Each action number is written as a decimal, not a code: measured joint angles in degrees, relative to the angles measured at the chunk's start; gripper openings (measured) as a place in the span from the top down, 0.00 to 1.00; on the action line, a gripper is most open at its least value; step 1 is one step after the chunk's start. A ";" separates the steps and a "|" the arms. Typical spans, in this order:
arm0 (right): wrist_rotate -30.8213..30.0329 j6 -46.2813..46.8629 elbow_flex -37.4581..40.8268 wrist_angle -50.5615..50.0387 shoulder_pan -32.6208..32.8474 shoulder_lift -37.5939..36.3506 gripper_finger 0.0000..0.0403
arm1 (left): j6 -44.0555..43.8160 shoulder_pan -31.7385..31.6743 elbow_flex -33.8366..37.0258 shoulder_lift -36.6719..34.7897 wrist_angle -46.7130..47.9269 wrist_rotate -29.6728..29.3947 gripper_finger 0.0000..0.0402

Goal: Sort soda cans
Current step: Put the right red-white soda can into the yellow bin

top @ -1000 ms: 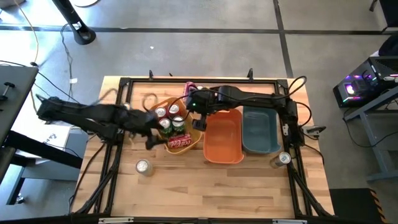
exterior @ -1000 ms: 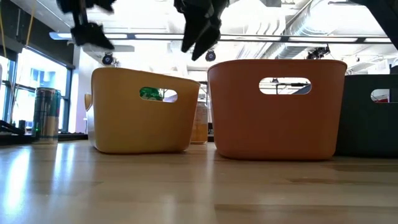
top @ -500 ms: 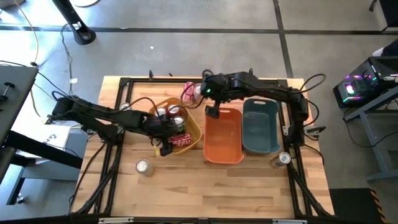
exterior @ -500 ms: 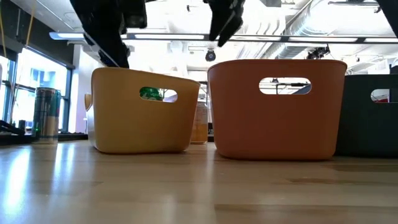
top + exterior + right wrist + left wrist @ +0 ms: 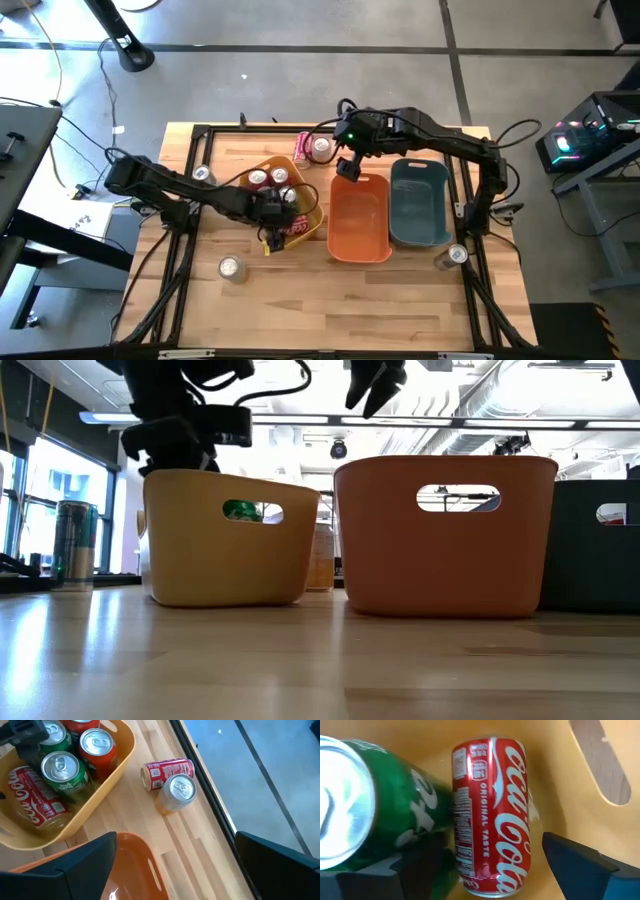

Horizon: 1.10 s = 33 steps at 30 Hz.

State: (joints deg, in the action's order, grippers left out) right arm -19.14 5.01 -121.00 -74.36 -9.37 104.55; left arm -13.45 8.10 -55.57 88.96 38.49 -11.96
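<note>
The yellow bin (image 5: 300,205) holds several soda cans: upright green ones (image 5: 60,770), two upright red ones (image 5: 100,745) and a red can (image 5: 492,815) lying on its side on the bin's floor. My left gripper (image 5: 272,222) reaches down into this bin, open, with one finger (image 5: 395,870) between the green can (image 5: 395,805) and the lying red can and the other finger (image 5: 585,865) on the red can's far side. My right gripper (image 5: 348,165) hangs open and holds nothing, high above the far end of the orange bin (image 5: 360,220). My left gripper straddles the lying red can from above, fingers pointing down across its length. A gap shows between one finger (image 5: 570,855) and the can's side (image 5: 527,845). Whether the other finger touches the red or the green can, I cannot tell.
A teal bin (image 5: 420,205) stands right of the orange one. Behind the bins a red can (image 5: 167,770) lies beside an upright can (image 5: 177,792). Single cans stand at the left edge (image 5: 203,173), near left (image 5: 230,267) and near right (image 5: 455,255).
My left gripper has swung toward the table's right and sunk into the yellow bin, rolling as it came down over the lying red can. My right gripper has risen and drawn away from the yellow bin toward the far right, over the orange bin's far end.
</note>
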 joint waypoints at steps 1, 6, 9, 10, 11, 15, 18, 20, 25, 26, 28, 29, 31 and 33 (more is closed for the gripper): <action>0.01 -0.04 0.00 0.03 0.06 0.00 0.01 | -0.14 0.02 0.00 0.59 0.36 0.12 0.17; 0.09 -0.08 0.00 0.39 0.13 0.00 0.01 | -3.73 -0.28 -0.17 1.89 -0.51 1.15 0.17; 0.09 -0.70 0.01 0.45 0.13 0.00 0.01 | -4.91 -0.40 -0.17 2.02 -0.64 1.26 0.17; 0.10 -0.93 0.01 0.50 0.13 0.00 0.01 | -4.90 -0.58 -0.17 2.07 -0.69 1.41 0.17; 0.11 -0.96 -0.01 0.69 0.13 0.00 0.01 | -4.89 -0.81 -0.17 2.07 -0.69 1.59 0.17; 0.18 -0.96 0.01 1.37 0.13 0.00 0.01 | -4.93 -1.06 -1.02 1.46 -0.14 2.70 0.18; 0.22 -0.98 0.00 1.35 0.13 0.00 0.01 | -9.15 -1.66 -3.77 -0.24 1.58 6.04 0.18; 0.22 -0.99 0.01 1.38 0.13 0.00 0.01 | -14.88 -2.76 -6.28 -1.23 3.51 8.06 0.18; 0.21 -1.17 -0.01 1.78 -0.11 0.02 0.01 | -23.95 -5.05 -10.49 -2.51 8.11 9.96 0.18; 0.22 -1.41 0.00 1.94 -0.22 0.02 0.01 | -24.19 -5.00 -10.75 -2.46 8.43 9.93 0.18; 0.22 -1.83 -0.01 2.30 -0.43 0.02 0.01 | -26.10 -4.92 -10.95 -2.22 8.56 9.89 0.18; 0.22 -2.19 0.01 2.33 -0.59 0.02 0.01 | -27.47 -4.90 -10.98 -1.88 8.37 9.90 0.18; 0.22 -2.45 -0.02 2.33 -0.97 0.02 0.01 | -30.49 -4.82 -10.35 -0.59 8.04 10.32 0.18; 0.22 -2.36 0.01 2.33 -1.39 0.02 0.01 | -31.95 -4.39 -9.70 0.88 7.57 9.62 0.18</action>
State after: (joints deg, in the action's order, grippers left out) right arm -18.92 2.65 -120.99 -72.03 -10.75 104.57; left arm -45.40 3.71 -65.28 89.84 46.06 -2.33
